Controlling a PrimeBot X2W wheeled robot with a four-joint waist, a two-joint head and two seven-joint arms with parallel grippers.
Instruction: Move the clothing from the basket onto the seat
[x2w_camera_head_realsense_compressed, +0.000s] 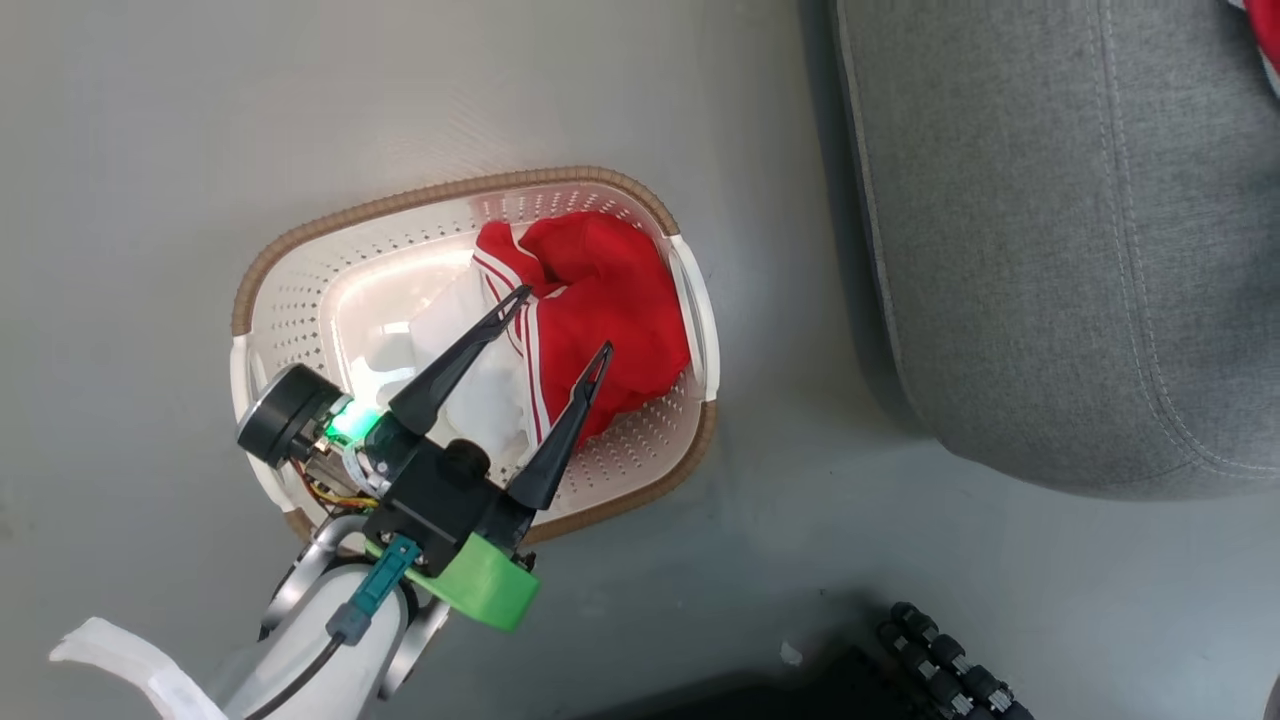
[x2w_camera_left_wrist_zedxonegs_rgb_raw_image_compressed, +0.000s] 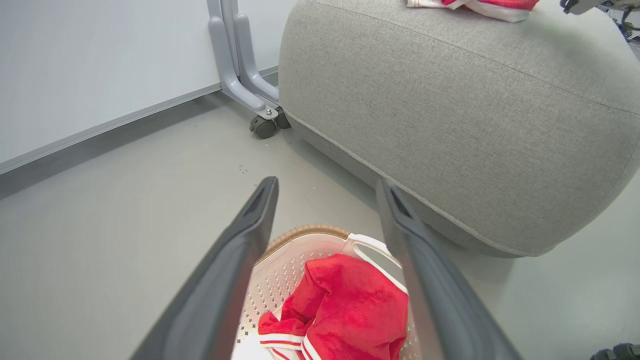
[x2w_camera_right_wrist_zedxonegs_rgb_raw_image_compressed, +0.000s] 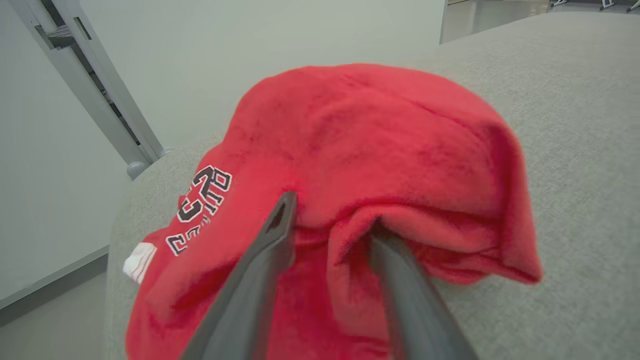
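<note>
The left tool (x2w_camera_head_realsense_compressed: 566, 320) hangs with its two dark fingers spread wide and nothing between them, poised high above the striped red garment (x2w_camera_head_realsense_compressed: 600, 300) that lies bunched in the right half of the perforated laundry basket (x2w_camera_head_realsense_compressed: 440, 195). The right tool (x2w_camera_right_wrist_zedxonegs_rgb_raw_image_compressed: 332, 215) is over at the grey seat cushion (x2w_camera_right_wrist_zedxonegs_rgb_raw_image_compressed: 575, 125), its fingers standing somewhat apart with a fold of the lettered red jersey (x2w_camera_right_wrist_zedxonegs_rgb_raw_image_compressed: 380, 150) between them. That fold is now being let go. The jersey itself is heaped on top of the cushion, its weight on the fabric. The basket sits on the floor (x2w_camera_head_realsense_compressed: 150, 150), to the left of the cushion and a little apart from it. I would judge the job about half done: one garment has reached the seat and needs only to be released cleanly, while the striped one has yet to be gripped, lifted out and carried right onto the cushion.
</note>
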